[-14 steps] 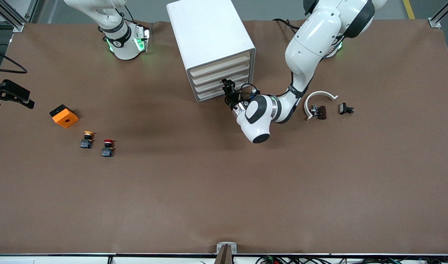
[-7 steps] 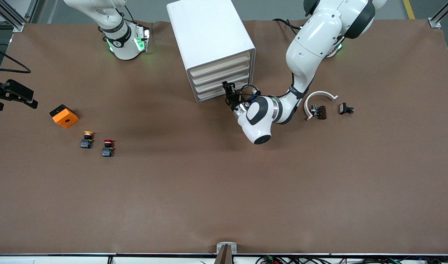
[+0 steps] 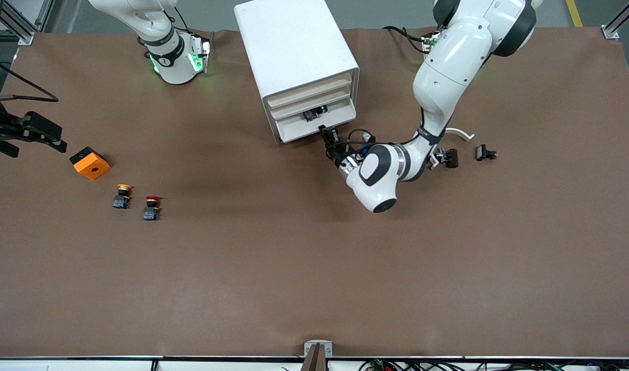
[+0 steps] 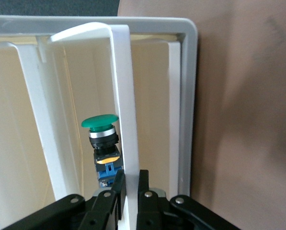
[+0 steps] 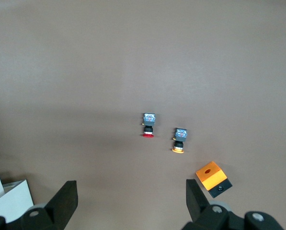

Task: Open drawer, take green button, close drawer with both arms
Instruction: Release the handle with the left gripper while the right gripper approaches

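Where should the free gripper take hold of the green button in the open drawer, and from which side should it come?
My judgement: grip the dark blocky body of the green button, below its wider round cap. Come from above, since the drawer is open upward and its walls and the left gripper on the front block the sides.

Both arms are glossy white with rounded shells and black bands at the joints. The left arm [image 3: 448, 62] carries looping black cables by its wrist, a silver ring and a blue fitting beside them. Its gripper, the left gripper [image 4: 130, 191], is matte black with silver screws on the fingers [image 4: 107, 199]. The right arm [image 3: 162, 44] has a black band with white markings and glowing green lights at its base. The right gripper [image 5: 131, 203] is black too, with broad blunt fingers [image 5: 66, 201] and small silver screws.
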`<state>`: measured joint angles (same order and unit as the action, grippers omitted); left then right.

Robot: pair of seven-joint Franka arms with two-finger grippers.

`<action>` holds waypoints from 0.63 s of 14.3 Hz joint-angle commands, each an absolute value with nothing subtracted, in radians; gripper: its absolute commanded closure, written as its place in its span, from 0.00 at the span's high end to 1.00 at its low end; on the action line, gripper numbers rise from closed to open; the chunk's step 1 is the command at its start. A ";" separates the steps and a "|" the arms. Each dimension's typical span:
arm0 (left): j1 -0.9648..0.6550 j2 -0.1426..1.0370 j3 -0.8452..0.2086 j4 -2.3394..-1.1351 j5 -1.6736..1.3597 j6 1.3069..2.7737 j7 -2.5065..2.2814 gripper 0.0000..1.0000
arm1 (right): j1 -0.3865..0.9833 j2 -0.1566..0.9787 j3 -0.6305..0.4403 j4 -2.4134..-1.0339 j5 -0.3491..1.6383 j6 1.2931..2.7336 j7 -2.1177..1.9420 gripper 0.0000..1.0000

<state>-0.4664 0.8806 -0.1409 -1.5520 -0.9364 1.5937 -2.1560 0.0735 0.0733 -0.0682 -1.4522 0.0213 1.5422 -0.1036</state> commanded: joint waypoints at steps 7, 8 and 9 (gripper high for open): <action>-0.431 0.897 -0.052 -1.474 -0.937 1.594 -2.128 0.00 | 0.218 0.112 -0.069 -1.436 0.014 1.523 0.176 1.00; -0.430 0.900 -0.049 -1.464 -0.936 1.597 -2.128 0.00 | 0.251 0.112 -0.069 -1.439 0.014 1.523 0.246 1.00; -0.430 0.902 -0.034 -1.459 -0.937 1.600 -2.129 0.00 | 0.286 0.112 -0.069 -1.440 0.014 1.519 0.320 1.00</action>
<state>-0.4345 0.8822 -0.0693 -1.4875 -0.9376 1.6002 -2.1527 0.2238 0.1097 -0.0637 -1.4522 0.0215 1.5380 0.1917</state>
